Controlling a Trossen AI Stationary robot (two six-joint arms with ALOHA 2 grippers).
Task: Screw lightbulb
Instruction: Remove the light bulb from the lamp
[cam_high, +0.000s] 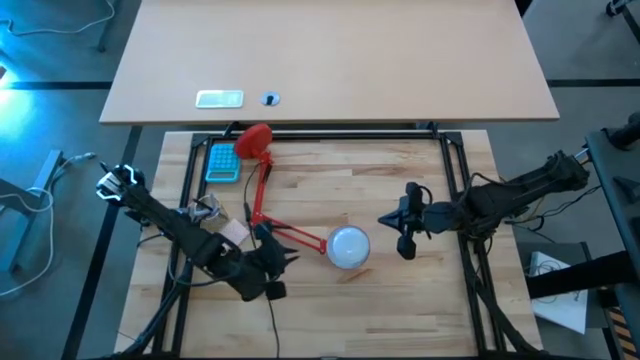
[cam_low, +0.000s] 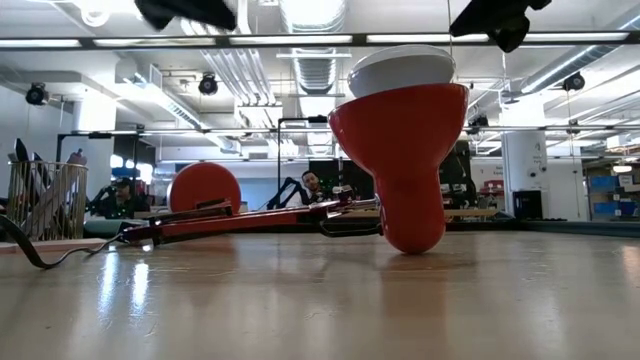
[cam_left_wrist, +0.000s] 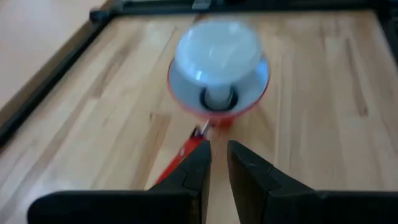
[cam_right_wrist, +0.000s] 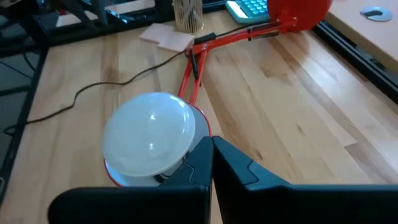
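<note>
Ahead of my left fingers (cam_left_wrist: 199, 165), past their tips, the lightbulb (cam_left_wrist: 216, 51) sits in the mouth of the red lamp shade (cam_left_wrist: 261, 87), its big white globe facing up. Those fingers stand nearly together with a thin gap and hold nothing; the lamp's red arm (cam_left_wrist: 180, 155) runs just beside them. My right fingers (cam_right_wrist: 214, 155) are pressed shut and empty, the bulb below and beyond their tips in the lamp shade.
</note>
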